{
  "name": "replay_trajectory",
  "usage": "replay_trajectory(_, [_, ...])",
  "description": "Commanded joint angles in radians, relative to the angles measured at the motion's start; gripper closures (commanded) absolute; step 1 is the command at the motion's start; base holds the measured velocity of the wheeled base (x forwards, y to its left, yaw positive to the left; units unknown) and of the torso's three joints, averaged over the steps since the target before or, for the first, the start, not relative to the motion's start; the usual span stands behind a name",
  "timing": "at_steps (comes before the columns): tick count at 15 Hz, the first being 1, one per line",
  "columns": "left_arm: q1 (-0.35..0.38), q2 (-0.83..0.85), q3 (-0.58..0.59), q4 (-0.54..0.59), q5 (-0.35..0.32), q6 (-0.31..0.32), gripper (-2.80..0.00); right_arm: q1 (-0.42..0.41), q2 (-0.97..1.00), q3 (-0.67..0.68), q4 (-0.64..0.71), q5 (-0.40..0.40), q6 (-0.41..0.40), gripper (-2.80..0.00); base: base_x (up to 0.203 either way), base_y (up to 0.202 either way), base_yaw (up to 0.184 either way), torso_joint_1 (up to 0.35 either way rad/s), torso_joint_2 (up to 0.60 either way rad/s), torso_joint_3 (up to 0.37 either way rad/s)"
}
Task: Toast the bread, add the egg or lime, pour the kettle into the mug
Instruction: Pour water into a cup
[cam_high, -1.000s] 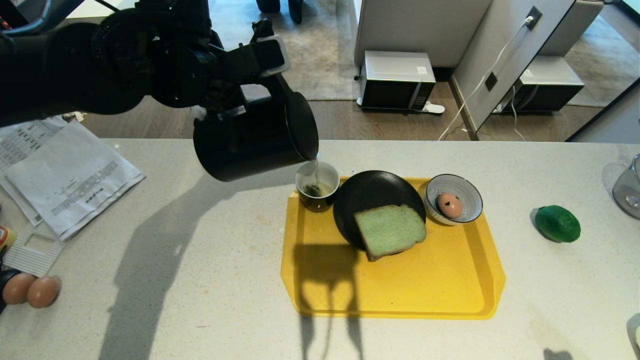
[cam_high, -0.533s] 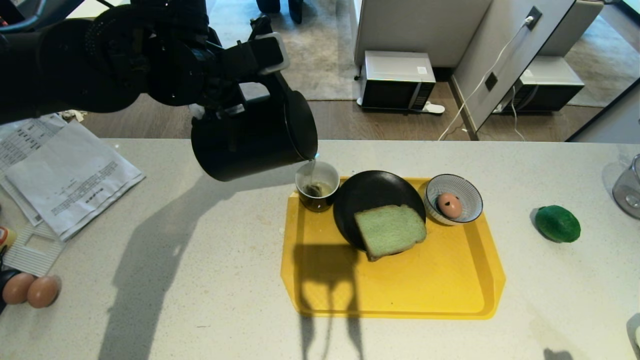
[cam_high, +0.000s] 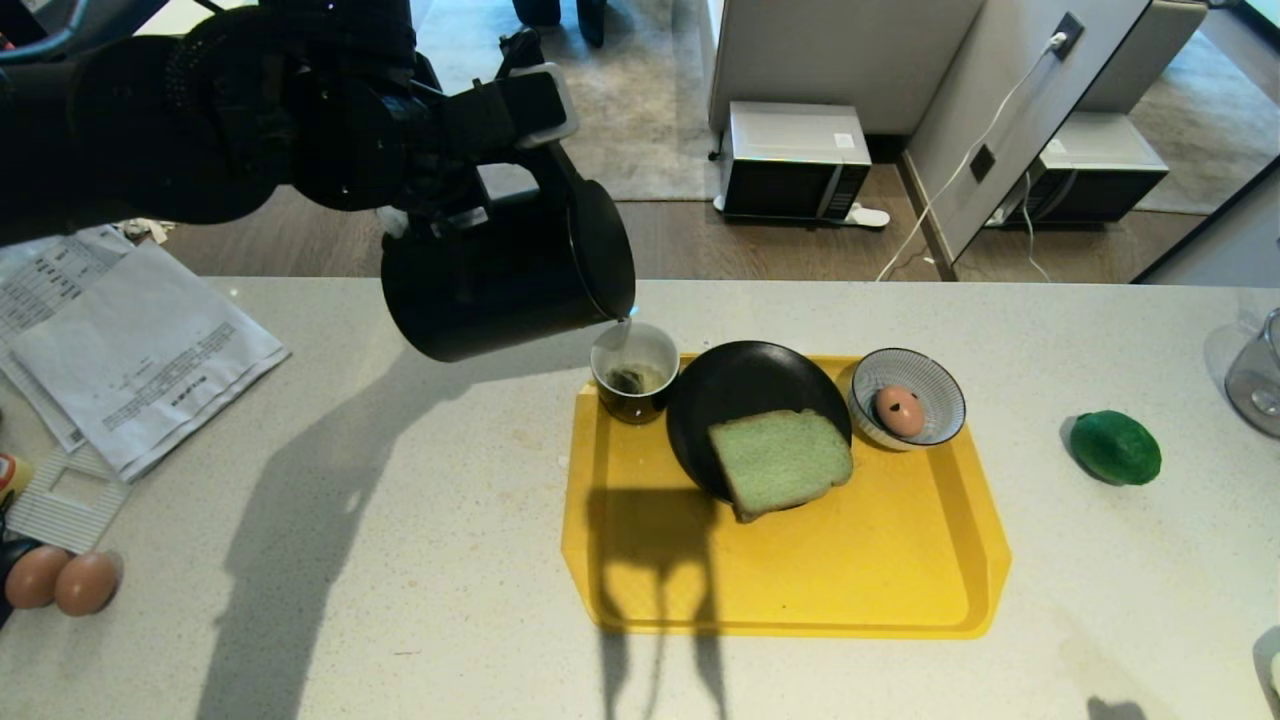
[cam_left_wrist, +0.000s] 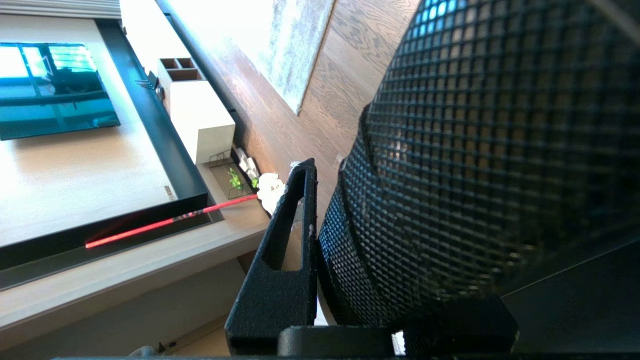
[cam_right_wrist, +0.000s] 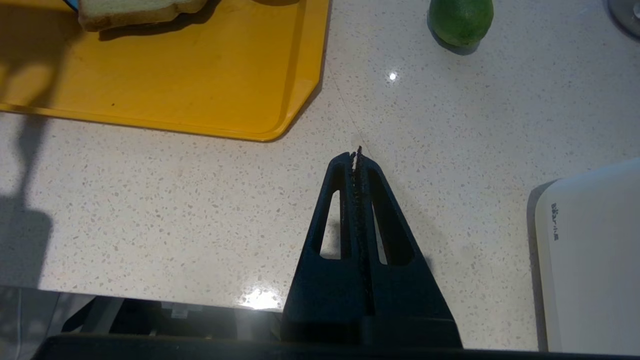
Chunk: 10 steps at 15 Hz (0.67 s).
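A: Our left gripper (cam_high: 520, 150) is clamped on the handle of the kettle (cam_high: 500, 280); in the left wrist view one finger (cam_left_wrist: 280, 260) lies flat against the dark textured handle, so the jaws stand only partly apart, closed around it.

B: And we hold the kettle tipped on its side, spout low over the mug (cam_high: 635, 375), so a thin stream drops straight inside rather than onto the tray (cam_high: 800, 580).

A: The mug sits on the tray's far left corner, touching the black plate (cam_high: 745, 385). Inside we see dark liquid and a tea bag.

B: The bread (cam_high: 780, 462) lies on that plate, its near edge hanging over the rim. The egg (cam_high: 898, 410) rests in the striped bowl (cam_high: 935, 385), just beside the plate.

A: The lime (cam_high: 1115, 447) lies on the counter (cam_high: 400, 560), well apart from the tray, so we judge the egg was the choice.

B: Our right gripper (cam_right_wrist: 356, 160) hangs parked above the counter near the tray's corner, fingers pressed together, holding nothing.
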Motion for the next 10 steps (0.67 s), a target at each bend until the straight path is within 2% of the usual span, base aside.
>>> replay_trajectory(1, [-0.002,-0.001,0.0,0.0,0.003,0.007,0.0,0.0,0.0,0.0,0.0,0.0,0.0,0.0,0.0,0.0,0.0,0.0,0.0,0.0])
replay_trajectory(10, [-0.002,-0.001,0.0,-0.003,0.002,0.007,0.0,0.0,0.0,0.0,0.0,0.0,0.0,0.0,0.0,0.0,0.0,0.0,0.0,0.0])
